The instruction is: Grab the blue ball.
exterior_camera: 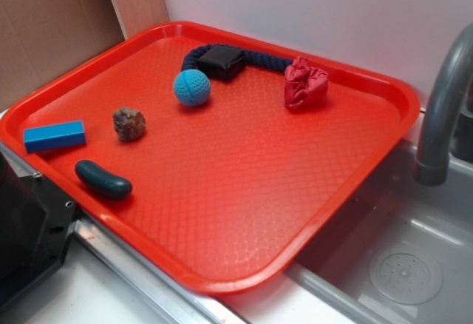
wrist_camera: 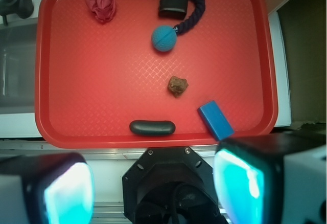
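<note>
Here's the red tray (exterior_camera: 384, 139), sitting partly over a steel sink (exterior_camera: 414, 265) with a grey faucet (exterior_camera: 443, 109) rising at its side, and the blue ball (exterior_camera: 192, 88) rests toward the tray's far edge, dimpled surface catching the light. Right behind it, a dark navy rope (exterior_camera: 259, 59) curls around a black block (exterior_camera: 222, 62); in the wrist view the rope's end (wrist_camera: 186, 24) looks to be touching the ball (wrist_camera: 164, 38) (hard to call for sure). A crumpled red cloth (exterior_camera: 304, 83) lies off to one side of the rope. Nearer the middle sits a small brown rock (exterior_camera: 129, 124), and along the near edge a flat blue rectangular block (exterior_camera: 54, 136) and a dark teal bean-shaped piece (exterior_camera: 103, 180), both well apart from the ball. The gripper (wrist_camera: 153, 193) hangs back off the tray's near edge, its fingers (wrist_camera: 240, 183) spread wide with nothing between them.
</note>
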Controlling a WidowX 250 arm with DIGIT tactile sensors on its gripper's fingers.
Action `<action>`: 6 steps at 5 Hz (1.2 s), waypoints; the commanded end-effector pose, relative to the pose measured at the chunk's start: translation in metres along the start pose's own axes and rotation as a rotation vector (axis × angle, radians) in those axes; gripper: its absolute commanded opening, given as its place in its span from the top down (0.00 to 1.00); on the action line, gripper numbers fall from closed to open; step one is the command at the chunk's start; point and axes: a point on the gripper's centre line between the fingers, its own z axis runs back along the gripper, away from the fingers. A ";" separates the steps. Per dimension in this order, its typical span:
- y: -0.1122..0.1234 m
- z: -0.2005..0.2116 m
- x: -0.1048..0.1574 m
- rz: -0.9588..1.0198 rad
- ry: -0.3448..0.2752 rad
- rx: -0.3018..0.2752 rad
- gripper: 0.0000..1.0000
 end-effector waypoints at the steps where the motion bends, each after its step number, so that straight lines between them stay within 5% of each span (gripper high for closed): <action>1: 0.000 0.000 0.000 0.000 0.000 0.000 0.00; 2: 0.033 -0.047 0.024 0.239 0.107 0.106 0.00; 3: 0.040 -0.044 0.022 0.488 -0.040 0.065 0.00; 6: 0.040 -0.044 0.022 0.488 -0.040 0.065 0.00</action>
